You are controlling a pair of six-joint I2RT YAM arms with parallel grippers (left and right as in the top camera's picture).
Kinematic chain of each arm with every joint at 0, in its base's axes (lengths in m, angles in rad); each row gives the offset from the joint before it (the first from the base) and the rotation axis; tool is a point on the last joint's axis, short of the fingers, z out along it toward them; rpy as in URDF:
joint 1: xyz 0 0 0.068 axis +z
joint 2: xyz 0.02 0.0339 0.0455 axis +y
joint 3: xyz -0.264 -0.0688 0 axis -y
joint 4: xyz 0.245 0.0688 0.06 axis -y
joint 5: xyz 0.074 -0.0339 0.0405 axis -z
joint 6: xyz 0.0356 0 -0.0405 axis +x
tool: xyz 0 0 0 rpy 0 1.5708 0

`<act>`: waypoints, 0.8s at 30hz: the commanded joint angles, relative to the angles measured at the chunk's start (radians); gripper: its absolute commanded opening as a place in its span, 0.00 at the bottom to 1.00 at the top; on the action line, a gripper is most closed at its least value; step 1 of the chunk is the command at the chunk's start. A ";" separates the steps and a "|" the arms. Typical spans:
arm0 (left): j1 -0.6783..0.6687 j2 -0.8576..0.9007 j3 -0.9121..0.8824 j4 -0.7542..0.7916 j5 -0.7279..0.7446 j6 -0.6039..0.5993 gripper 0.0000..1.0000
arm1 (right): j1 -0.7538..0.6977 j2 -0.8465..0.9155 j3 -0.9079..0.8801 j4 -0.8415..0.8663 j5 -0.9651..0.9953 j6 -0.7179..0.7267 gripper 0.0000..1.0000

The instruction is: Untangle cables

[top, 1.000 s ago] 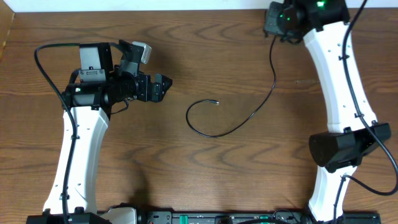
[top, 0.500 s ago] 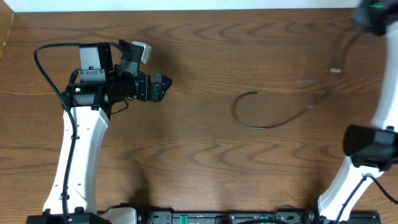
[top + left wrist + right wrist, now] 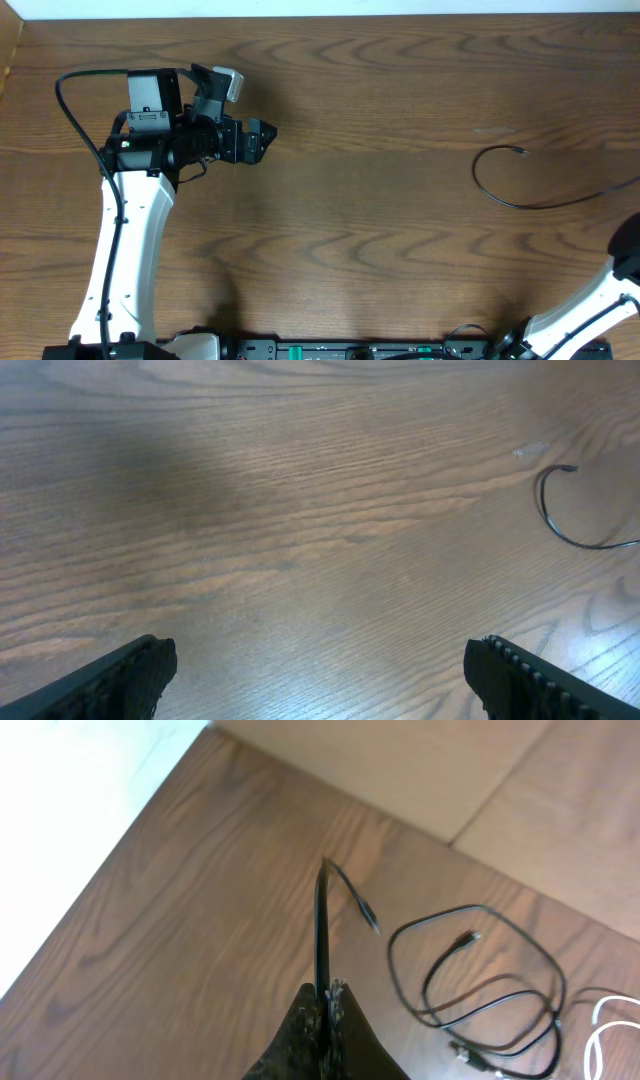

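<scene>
At the table, left jaws wide, right jaws pinching black cable

Smooth wooden table, matt black cable

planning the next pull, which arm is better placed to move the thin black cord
Right. The right gripper is shut on the thin black cord, which lies at the right side of the brown wooden table. The left gripper is open, empty and far over on the left.
</scene>
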 commanded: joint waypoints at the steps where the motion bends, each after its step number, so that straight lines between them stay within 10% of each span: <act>1: 0.002 0.009 -0.001 -0.006 0.018 -0.008 0.98 | -0.061 -0.022 0.027 0.010 -0.015 0.000 0.01; 24: 0.002 0.009 -0.001 -0.025 0.018 -0.022 0.98 | -0.061 0.209 0.026 0.169 -0.126 -0.053 0.01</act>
